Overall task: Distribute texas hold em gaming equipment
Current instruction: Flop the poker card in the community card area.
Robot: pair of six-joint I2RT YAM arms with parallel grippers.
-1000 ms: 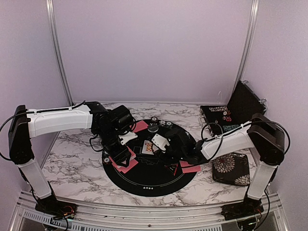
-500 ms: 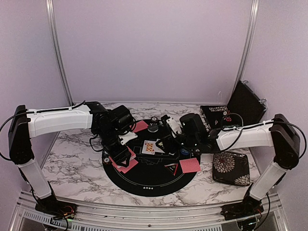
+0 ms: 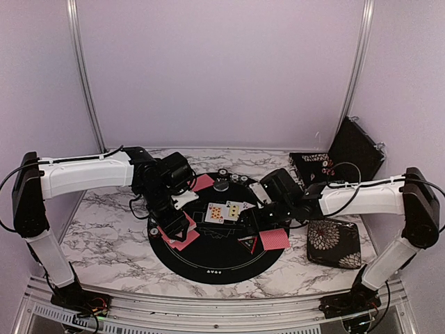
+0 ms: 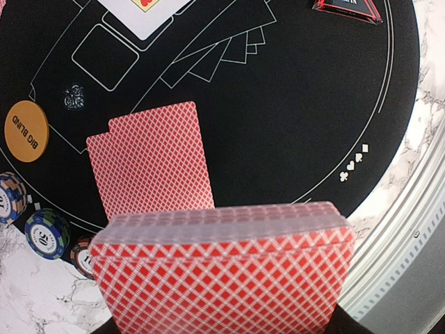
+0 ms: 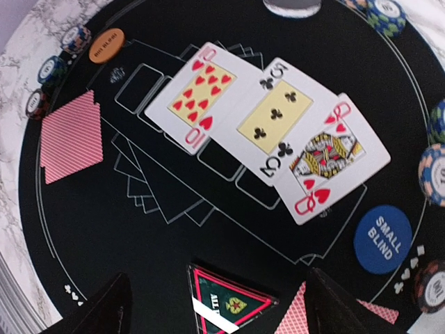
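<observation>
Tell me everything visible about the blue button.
The blue button is a flat round disc, plastic-looking, printed SMALL BLIND in white capitals. It lies face up on the black mat near the mat's edge, close beside the queen of hearts, with striped chip stacks nearby. Nothing grips it.

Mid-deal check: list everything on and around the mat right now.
mat: one, black, round; on the marble table
Big Blind button: one, orange; mat's left edge
Small Blind button: one, blue; mat's right side
face-up cards: three, ten of hearts, three of clubs, queen of hearts; overlapping mid-mat
face-down cards: at least three, red-backed; two by Big Blind button, more by Small Blind button
deck: one, red-backed; held over the mat
triangle marker: one, black with red edge; mat's near side
chip stacks: at least six, striped; around the mat's rim
floral case: one, black; right of the mat
left gripper: shut on the deck
right gripper: open, above the triangle marker
</observation>
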